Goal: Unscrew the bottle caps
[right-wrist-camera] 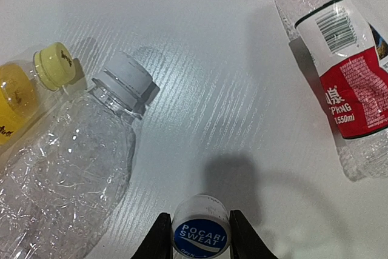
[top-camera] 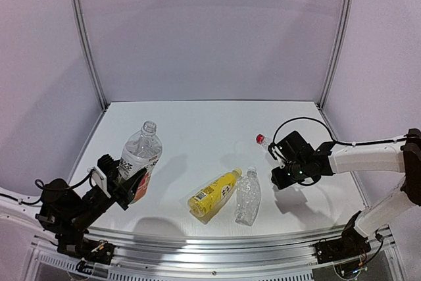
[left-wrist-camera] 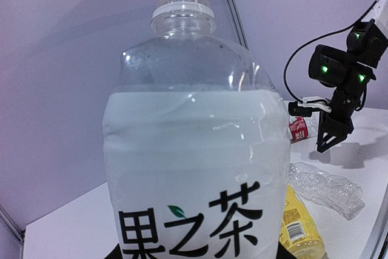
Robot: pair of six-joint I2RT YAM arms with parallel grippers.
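1 of 4 done: left fingers point(top-camera: 123, 189) clamp the uncapped fruit-label bottle point(top-camera: 141, 149), right fingers point(right-wrist-camera: 159, 238) pinch a blue-and-white cap point(right-wrist-camera: 200, 219). Capped on tabletop point(top-camera: 197, 129): yellow bottle point(top-camera: 214, 195), plain bottle point(top-camera: 247, 197), red-label bottle point(right-wrist-camera: 351, 83).

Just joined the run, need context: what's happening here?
The left claw holds the fruit-tea bottle, neck up and already open. The right claw is shut on a blue-and-white cap above the table. The yellow bottle, plain clear bottle and red-label bottle lie on the table, all three capped.
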